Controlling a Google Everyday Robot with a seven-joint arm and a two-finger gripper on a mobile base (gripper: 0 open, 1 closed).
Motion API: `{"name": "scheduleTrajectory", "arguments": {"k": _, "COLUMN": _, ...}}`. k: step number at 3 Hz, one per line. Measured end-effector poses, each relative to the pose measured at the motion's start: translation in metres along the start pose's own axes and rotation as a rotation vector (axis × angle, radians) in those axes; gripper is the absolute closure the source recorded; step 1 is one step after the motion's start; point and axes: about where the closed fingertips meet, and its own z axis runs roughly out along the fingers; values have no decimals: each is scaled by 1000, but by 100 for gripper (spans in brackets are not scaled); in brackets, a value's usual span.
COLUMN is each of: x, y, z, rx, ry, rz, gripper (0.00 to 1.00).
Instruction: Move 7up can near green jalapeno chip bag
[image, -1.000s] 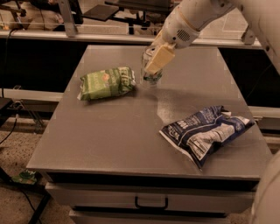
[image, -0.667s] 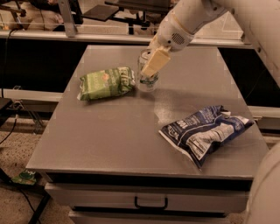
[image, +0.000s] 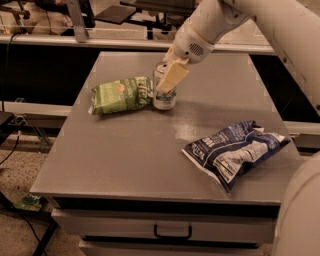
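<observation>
The white robot arm (image: 235, 20) reaches down from the far right, and its gripper (image: 165, 86) sits at the small white-and-green aluminium 7up can (image: 166, 102). The cream-coloured jaws are opening around the can, one pad lying slantwise across its front. The can stands upright on the grey metal bench (image: 125, 160), towards the far side. Just to the left of the can, touching or almost touching it, lies the crinkled light-green jalapeno chip bag (image: 121, 94). Well to the right of the can and nearer to me lies a larger dark blue-and-white chip bag (image: 235, 150), flat on the bench.
</observation>
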Motion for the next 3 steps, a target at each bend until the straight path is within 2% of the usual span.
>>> {"name": "scheduleTrajectory", "arguments": {"k": 1, "x": 0, "y": 0, "z": 4, "rx": -6, "ry": 1, "rz": -2, "gripper": 15}}
{"name": "scheduleTrajectory", "arguments": {"k": 2, "x": -1, "y": 0, "z": 7, "rx": -9, "ry": 0, "rz": -3, "gripper": 0}}
{"name": "scheduleTrajectory", "arguments": {"k": 3, "x": -1, "y": 0, "z": 7, "rx": -9, "ry": 0, "rz": -3, "gripper": 0}}
